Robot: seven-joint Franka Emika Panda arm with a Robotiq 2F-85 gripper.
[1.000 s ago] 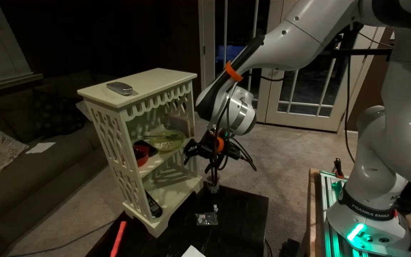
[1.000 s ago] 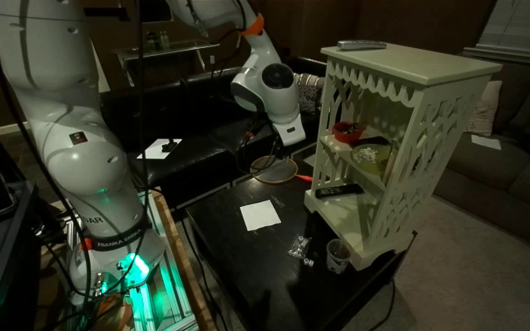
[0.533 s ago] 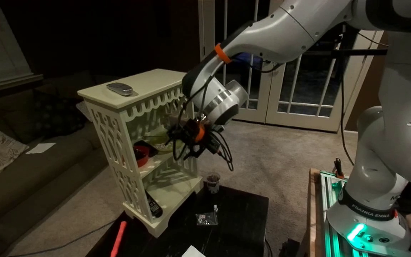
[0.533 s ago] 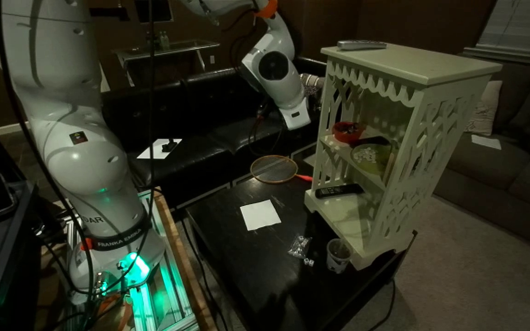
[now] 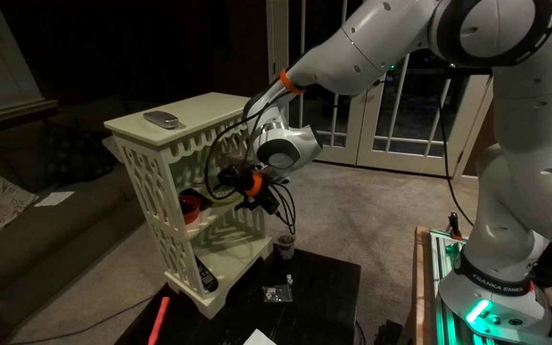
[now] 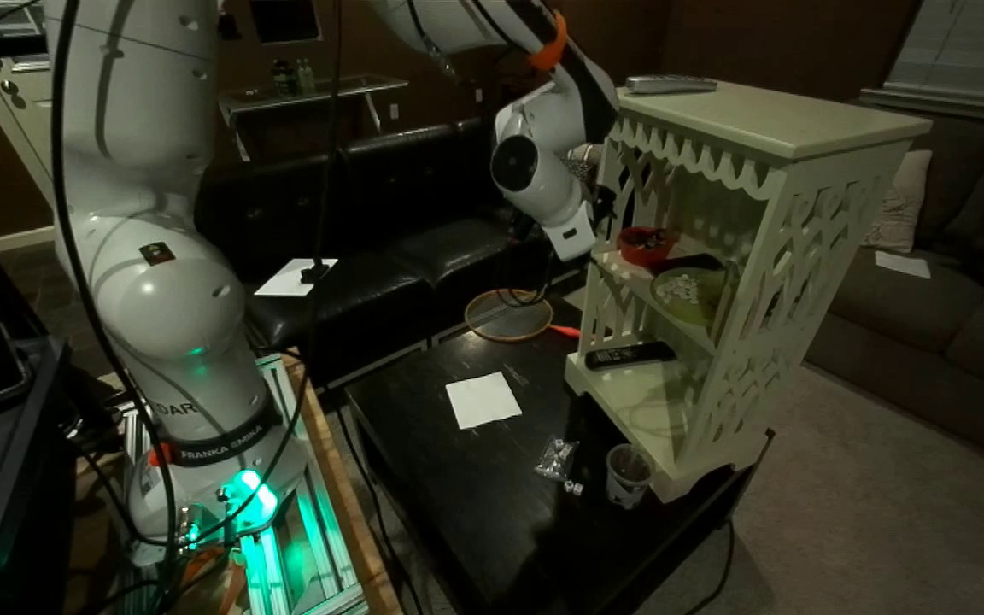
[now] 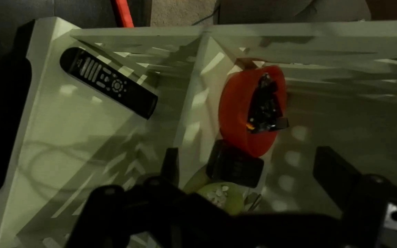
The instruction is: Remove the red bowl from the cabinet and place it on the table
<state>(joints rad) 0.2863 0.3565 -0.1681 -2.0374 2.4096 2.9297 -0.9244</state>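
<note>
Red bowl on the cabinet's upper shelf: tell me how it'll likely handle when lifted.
The red bowl looks evenly round despite its load, so it's probably fairly stiff. Dark pieces heap near its rim, so tilting could well spill some. Its curved, smooth-looking wall might turn in the pincer.

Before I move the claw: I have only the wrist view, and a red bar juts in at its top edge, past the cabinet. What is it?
Observer: The handle of a racket; an exterior view shows its strung head.
Operator: And does anything stand upright on the black table in front of the cabinet?
Observer: Yes, a cup, near the front corner farther from the red bowl; both exterior views show it.
</note>
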